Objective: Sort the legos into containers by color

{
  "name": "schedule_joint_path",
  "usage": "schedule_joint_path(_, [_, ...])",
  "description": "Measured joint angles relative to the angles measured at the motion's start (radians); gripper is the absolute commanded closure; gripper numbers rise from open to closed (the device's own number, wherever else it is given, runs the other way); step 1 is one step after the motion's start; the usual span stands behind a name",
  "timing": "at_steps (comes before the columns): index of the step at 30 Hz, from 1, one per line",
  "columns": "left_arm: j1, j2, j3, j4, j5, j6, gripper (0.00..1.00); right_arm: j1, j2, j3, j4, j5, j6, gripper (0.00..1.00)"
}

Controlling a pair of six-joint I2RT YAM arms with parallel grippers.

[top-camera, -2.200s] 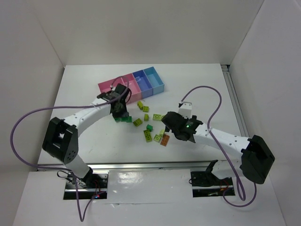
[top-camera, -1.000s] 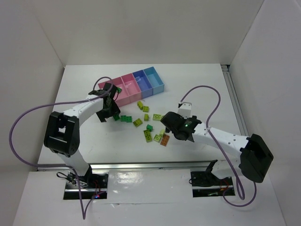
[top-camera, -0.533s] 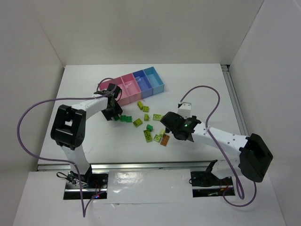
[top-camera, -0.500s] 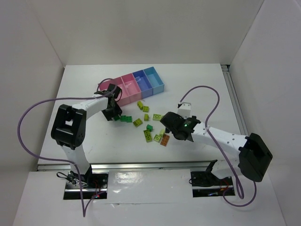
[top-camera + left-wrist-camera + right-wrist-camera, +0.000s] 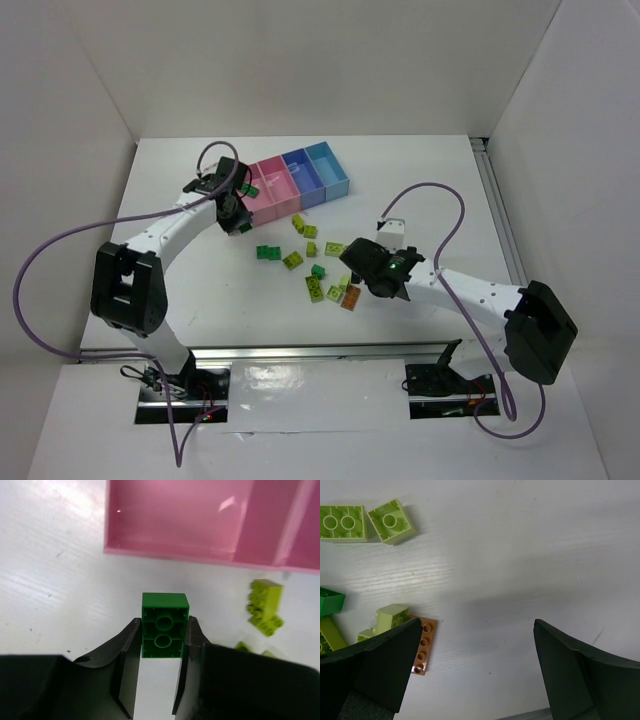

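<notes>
Four bins: two pink, one dark blue, one light blue. One orange brick, about a dozen green bricks. Two arms.

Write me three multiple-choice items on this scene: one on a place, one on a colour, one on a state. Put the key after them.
1. Where is the left claw?
A. Against the back wall
B. Just short of the near wall of the pink bin
C. Folded back at its own base

2. What colour is the brick in the left claw?
A. Dark green
B. Orange-brown
C. Yellow-green

3. How is the right claw?
A. Shut on a brick
B. Shut on nothing
C. Open, holding nothing

Key:
1 B: the left wrist view shows the pink wall just beyond the pinched brick.
2 A: the pinched brick is dark green.
3 C: it gapes wide, with only table between.
</notes>
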Motion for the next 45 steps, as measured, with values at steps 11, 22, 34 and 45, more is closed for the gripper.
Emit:
schedule_joint_path(11, [0.059,0.235,0.38,-0.026,-0.032,0.051,0.21,0.002,-0.002,0.0,-0.012,-0.003,0.013,0.0])
schedule_joint_path(22, [-0.102,0.032,0.104,-0.058,-0.058,0.082,0.12,0.008,-0.044,-0.018,-0.013,-0.01,0.034,0.0])
schedule_joint_path(34, [-0.137,0.101,-0.039,-0.006,-0.02,0.032,0.16,0.008,0.015,-0.018,-0.011,-0.023,0.032,0.0])
schedule_joint_path(45, [-0.097,0.122,-0.053,0.023,-0.032,-0.023,0.21,0.008,0.014,-0.018,-0.011,-0.023,0.032,0.0])
